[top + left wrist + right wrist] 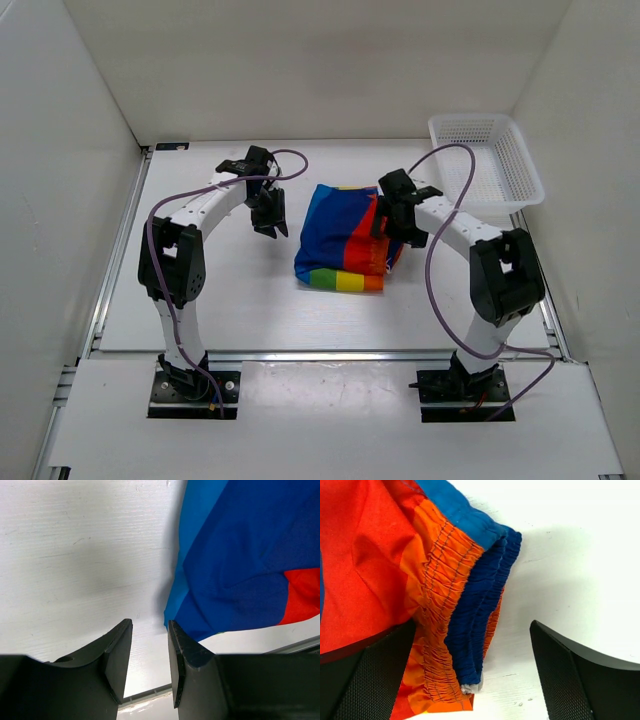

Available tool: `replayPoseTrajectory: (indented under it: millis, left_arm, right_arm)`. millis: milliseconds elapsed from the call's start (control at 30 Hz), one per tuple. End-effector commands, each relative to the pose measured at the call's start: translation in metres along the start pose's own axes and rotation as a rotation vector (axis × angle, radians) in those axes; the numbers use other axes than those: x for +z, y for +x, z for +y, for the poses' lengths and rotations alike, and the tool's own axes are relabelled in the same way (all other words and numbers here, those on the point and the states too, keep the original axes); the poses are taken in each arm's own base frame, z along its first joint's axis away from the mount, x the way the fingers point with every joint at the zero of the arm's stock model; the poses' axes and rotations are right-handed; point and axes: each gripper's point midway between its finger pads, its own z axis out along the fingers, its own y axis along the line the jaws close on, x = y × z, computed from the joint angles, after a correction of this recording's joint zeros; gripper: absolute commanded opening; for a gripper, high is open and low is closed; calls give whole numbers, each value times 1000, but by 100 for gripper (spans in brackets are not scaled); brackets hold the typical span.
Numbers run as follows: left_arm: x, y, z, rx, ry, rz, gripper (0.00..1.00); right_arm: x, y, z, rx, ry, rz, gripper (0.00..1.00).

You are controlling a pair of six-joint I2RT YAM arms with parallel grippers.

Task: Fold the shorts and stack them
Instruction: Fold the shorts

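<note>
The shorts (pixel 345 240) lie in a loose folded bundle in the middle of the top view, on the white tabletop (pixel 240 290). The basket (pixel 485 160) sits in the upper right, well apart from them.

We think the shorts are light, soft and floppy. They will sag and may slide on the smooth tabletop. The bunchy waistband (pixel 440 595) looks like the best place to take hold, because it is thick and all the layers meet there.

The right claw (pixel 472 625) is spread wide with the waistband end between its fingers, and it is not pinching anything. The left claw (pixel 150 625) sits just beside the blue corner of the shorts. Its fingers are only a little apart and hold nothing.

In the top view the right arm hides the right edge of the shorts. We cannot count the layers. We cannot tell if the right claw's lower-left finger (pixel 370 680) touches the cloth.
</note>
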Motion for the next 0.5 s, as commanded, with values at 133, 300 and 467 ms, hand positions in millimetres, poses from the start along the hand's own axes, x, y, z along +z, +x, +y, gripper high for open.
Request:
replayPoseTrajectory:
  millis: [133, 300, 467]
  left_arm:
    - [-16, -12, -14, 35, 39, -59, 46]
    - [-9, -11, -16, 40, 37, -44, 45]
    - [-6, -10, -15, 38, 34, -36, 43]
  right_arm:
    - [2, -10, 1, 216, -334, 90, 92]
    - [30, -8, 16, 225, -442, 146, 72]
    - [36, -12, 29, 201, -494, 132, 25]
